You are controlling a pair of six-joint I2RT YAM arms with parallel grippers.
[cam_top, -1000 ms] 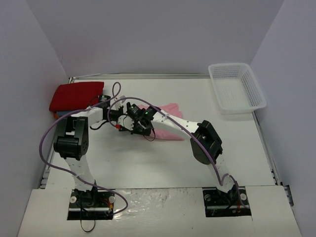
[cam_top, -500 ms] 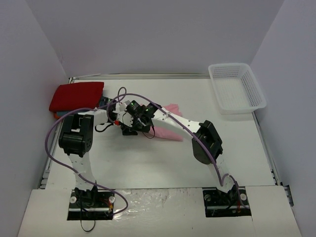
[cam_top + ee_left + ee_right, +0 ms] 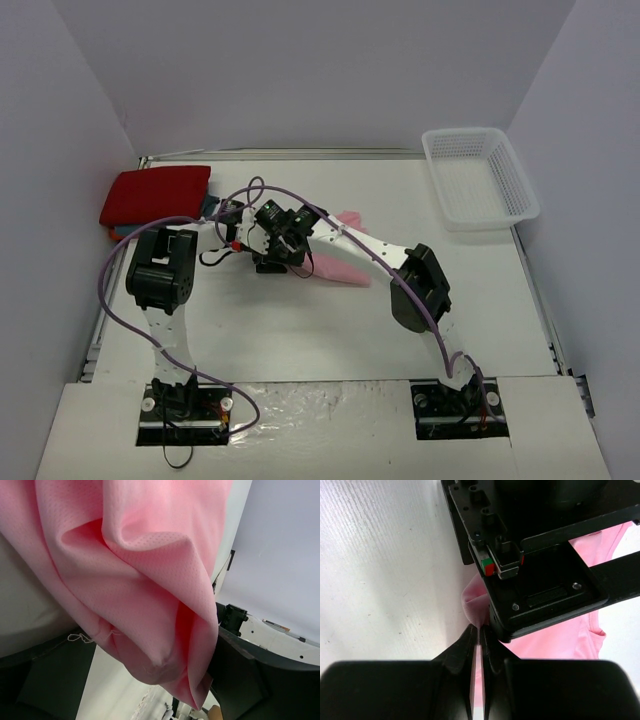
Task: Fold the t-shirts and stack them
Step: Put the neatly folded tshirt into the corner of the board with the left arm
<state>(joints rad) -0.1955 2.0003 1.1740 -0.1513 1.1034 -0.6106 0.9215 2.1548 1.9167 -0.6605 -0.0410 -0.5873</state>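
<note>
Overhead hides your grips; wrist views show right gripper (image 3: 479, 641) nipped narrow on pink t-shirt (image 3: 550, 640) edge, left gripper (image 3: 152, 685) open around its 6 o'clock bunch.

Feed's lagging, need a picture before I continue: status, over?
Right hand shut on pink t-shirt. Left hand amid its folds, grip unclear. Hands crowded together; red t-shirt folded far left.

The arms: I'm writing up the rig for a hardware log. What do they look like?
The left arm and right arm match: white links between bulky black joint housings, on black bases. A purple cable loops loosely along each. The right gripper has black fingers. A small red-and-green tag marks the black housing at the left arm's tip.
</note>
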